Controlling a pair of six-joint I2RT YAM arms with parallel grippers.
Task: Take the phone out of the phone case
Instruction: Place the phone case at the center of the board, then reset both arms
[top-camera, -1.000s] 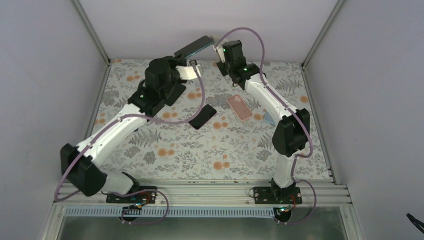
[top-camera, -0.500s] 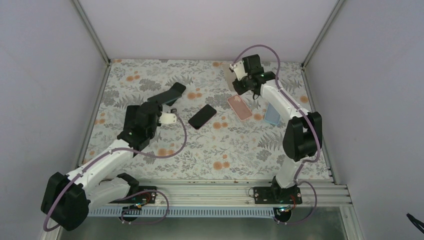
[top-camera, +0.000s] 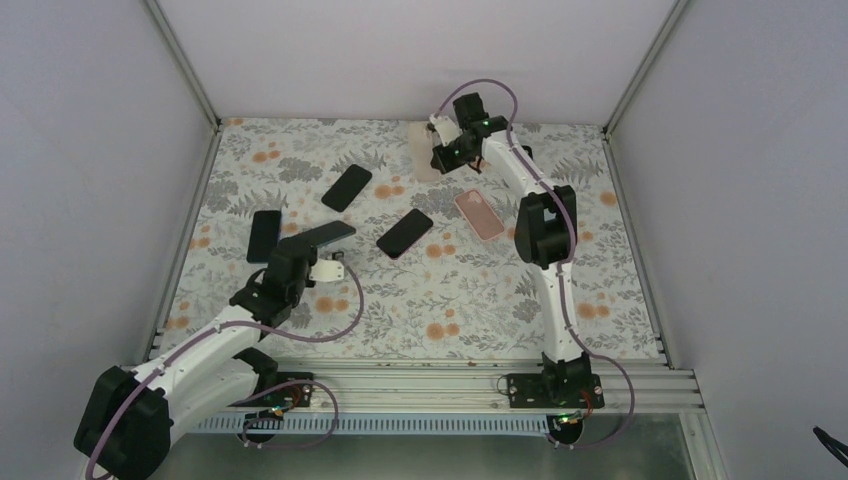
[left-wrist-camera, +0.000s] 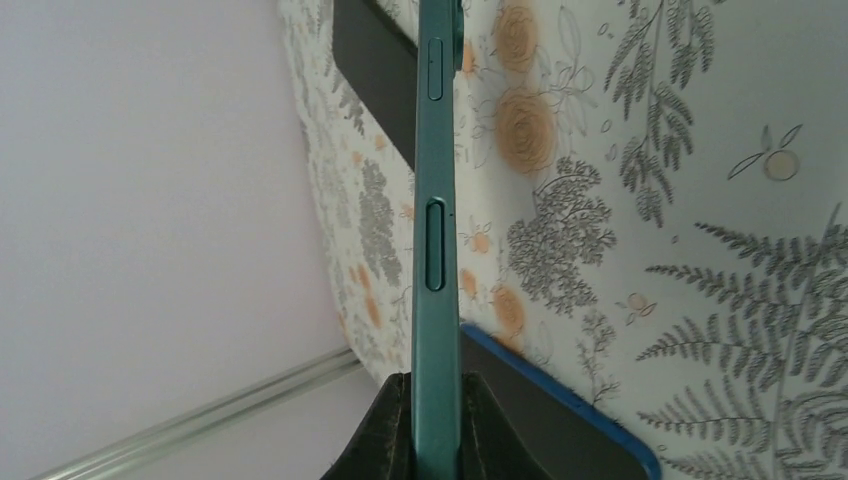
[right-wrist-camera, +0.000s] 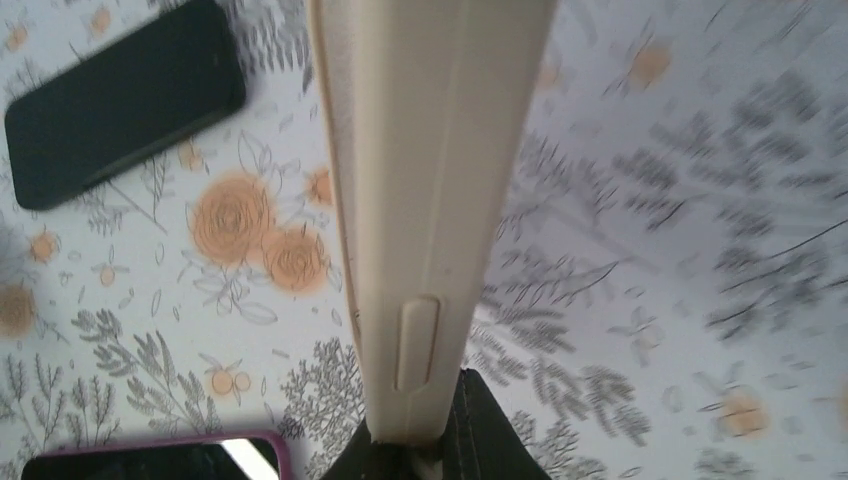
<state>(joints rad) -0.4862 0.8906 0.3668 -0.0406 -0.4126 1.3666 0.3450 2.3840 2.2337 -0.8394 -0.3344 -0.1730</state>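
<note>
Three black phones (top-camera: 405, 232) dot the walled floral table (top-camera: 450, 290).

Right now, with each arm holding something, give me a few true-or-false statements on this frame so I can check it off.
1. The left fingers grip a teal phone edge-on. True.
2. The right fingers grip a pink case. False: they grip a cream case; the pink case lies on the table.
3. Three dark phones lie flat on the table. True.
4. Both arms hold one item between them. False: each holds its own thing, the teal phone on the left side and the cream case near the far edge, well apart.
</note>
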